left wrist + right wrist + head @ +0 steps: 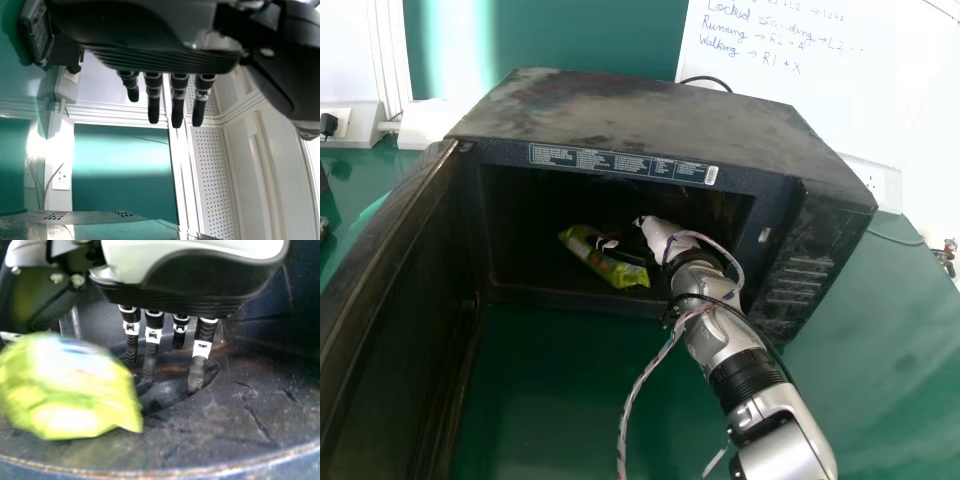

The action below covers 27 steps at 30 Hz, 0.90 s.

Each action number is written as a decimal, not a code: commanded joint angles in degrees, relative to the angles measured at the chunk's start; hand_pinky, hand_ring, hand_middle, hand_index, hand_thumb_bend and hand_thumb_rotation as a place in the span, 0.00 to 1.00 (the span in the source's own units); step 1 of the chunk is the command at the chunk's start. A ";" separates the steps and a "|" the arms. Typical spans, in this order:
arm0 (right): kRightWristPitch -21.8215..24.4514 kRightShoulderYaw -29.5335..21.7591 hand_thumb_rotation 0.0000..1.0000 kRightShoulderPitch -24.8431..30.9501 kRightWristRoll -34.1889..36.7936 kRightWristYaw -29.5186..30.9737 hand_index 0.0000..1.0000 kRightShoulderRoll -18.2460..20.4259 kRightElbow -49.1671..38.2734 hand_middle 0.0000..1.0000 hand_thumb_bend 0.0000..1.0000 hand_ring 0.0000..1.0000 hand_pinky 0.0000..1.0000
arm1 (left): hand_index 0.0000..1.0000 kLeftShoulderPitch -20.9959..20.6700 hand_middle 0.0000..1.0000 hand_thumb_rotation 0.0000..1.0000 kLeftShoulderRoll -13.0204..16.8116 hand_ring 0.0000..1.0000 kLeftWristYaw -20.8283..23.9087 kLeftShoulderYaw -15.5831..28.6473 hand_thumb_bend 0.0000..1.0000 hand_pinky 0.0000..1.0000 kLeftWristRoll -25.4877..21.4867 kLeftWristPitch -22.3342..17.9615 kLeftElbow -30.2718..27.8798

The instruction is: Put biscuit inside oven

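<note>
One green biscuit packet point(605, 262) sits slanted near the head view's centre, inside the oven point(650, 105), beside the right hand point(663, 238), its fingers straight. Best let the wrapper settle, then draw back without snagging it. The left hand point(165, 54) hangs open in its wrist view.

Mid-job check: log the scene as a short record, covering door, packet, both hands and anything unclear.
oven: on the green table
door: open, at the head view's left
biscuit packet: green, inside the oven, left of the right hand
right hand: inside the oven, fingers straight
left hand: outside the oven, fingers straight
unclear: whether the packet rests fully on the oven floor
</note>
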 commanded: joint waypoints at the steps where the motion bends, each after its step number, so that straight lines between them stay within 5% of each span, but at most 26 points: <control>1: 0.23 -0.65 0.45 3.21 0.52 0.06 0.85 -1.14 -1.52 0.76 1.00 0.68 0.54 | 0.89 0.31 0.90 1.00 -0.13 0.90 0.40 -0.40 1.00 0.97 0.27 -0.27 -0.47; 11: 1.42 -4.75 0.41 10.20 2.24 -4.22 0.86 -1.28 -9.88 0.81 1.00 0.78 0.60 | 0.89 0.27 0.91 1.00 -0.05 0.90 -0.01 -0.63 1.00 0.98 0.15 -0.69 -0.15; 15: 2.30 -6.26 0.39 13.39 3.18 -4.98 0.86 -0.99 -13.92 0.58 1.00 0.47 0.32 | 0.89 0.12 0.90 1.00 -0.03 0.90 0.14 -0.68 1.00 0.98 0.32 -0.62 -0.07; 16: 2.41 -6.37 0.40 14.09 3.23 -4.93 0.87 -1.04 -14.75 0.61 1.00 0.51 0.34 | 0.89 0.13 0.91 1.00 -0.04 0.90 0.10 -0.70 1.00 0.98 0.33 -0.66 -0.05; 18: 0.62 -6.03 0.41 15.34 2.94 -5.23 0.90 -1.75 -15.57 0.86 1.00 0.81 0.70 | 0.89 0.07 0.91 1.00 -0.15 0.90 0.19 -0.76 1.00 0.98 0.38 -0.69 -0.01; 21: -3.76 -5.75 0.44 16.69 2.30 -8.10 0.94 -2.61 -14.73 0.98 1.00 0.96 0.94 | 0.89 0.07 0.91 1.00 -0.09 0.90 0.02 -0.76 1.00 0.98 0.37 -0.87 0.09; 27: -9.42 -6.38 0.48 16.41 2.22 -11.54 0.95 -3.53 -11.25 0.99 0.97 0.98 0.96 | 0.89 0.32 0.90 1.00 0.03 0.90 -0.16 -0.68 1.00 0.98 0.32 -0.96 0.12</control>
